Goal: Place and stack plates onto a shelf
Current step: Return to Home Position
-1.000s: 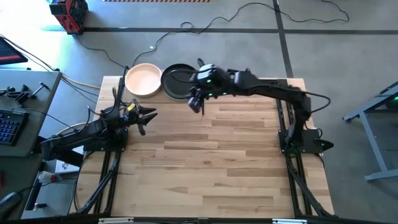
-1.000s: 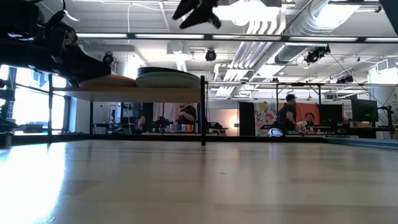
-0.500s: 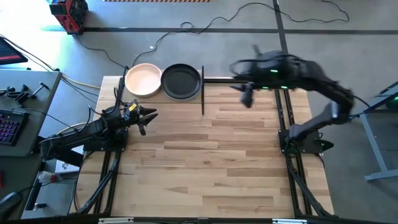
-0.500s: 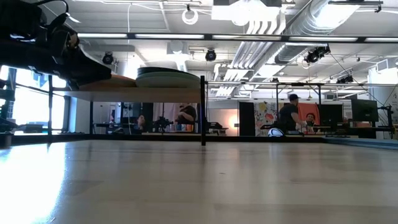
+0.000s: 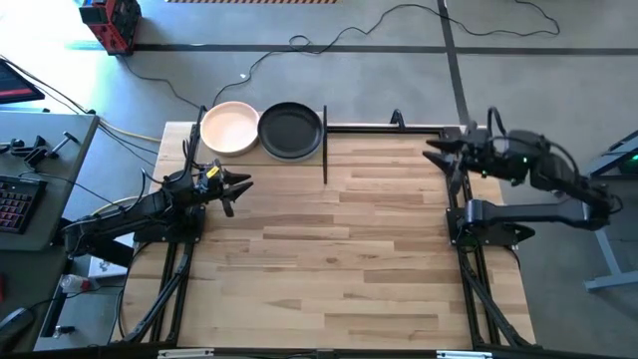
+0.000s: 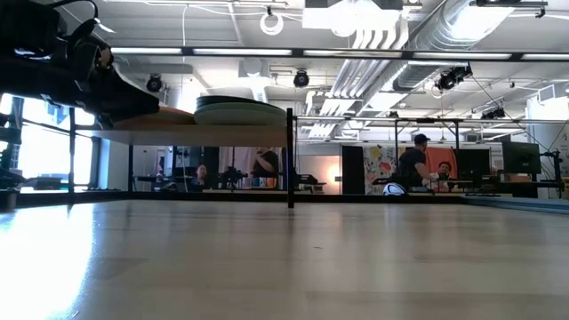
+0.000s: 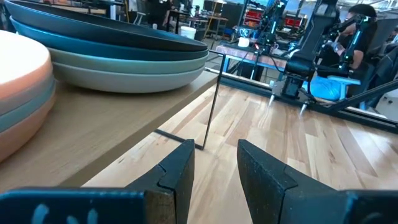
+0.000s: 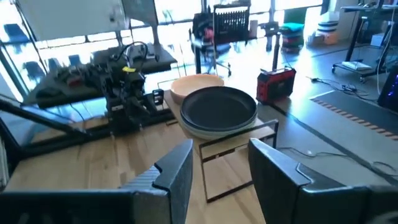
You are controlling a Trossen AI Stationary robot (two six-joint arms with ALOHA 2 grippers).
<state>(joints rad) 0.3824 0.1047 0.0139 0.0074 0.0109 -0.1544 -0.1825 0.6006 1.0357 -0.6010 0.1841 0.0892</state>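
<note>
The shelf (image 5: 299,150) stands at the table's far left corner and carries two stacks of plates. One stack is topped by a cream-peach plate (image 5: 231,128), the other by a black plate (image 5: 291,130). The left wrist view shows the black plate (image 7: 106,31) lying on blue-grey and pale green ones, with the cream-topped stack (image 7: 18,87) beside them. My left gripper (image 5: 236,189) hovers open just in front of the shelf. My right gripper (image 5: 437,152) is open near the table's far right edge, well away from the plates.
A black shelf post (image 5: 325,150) stands at the shelf's right end, and a thin black rail (image 5: 384,127) runs along the far edge. Bare wooden tabletop (image 5: 339,249) spreads through the middle and near side. People (image 6: 418,169) are in the room behind.
My right arm has drawn back from above the black-topped stack toward the table's right edge, its gripper holding nothing, and has left the low view. Both stacks have stayed put on the shelf.
</note>
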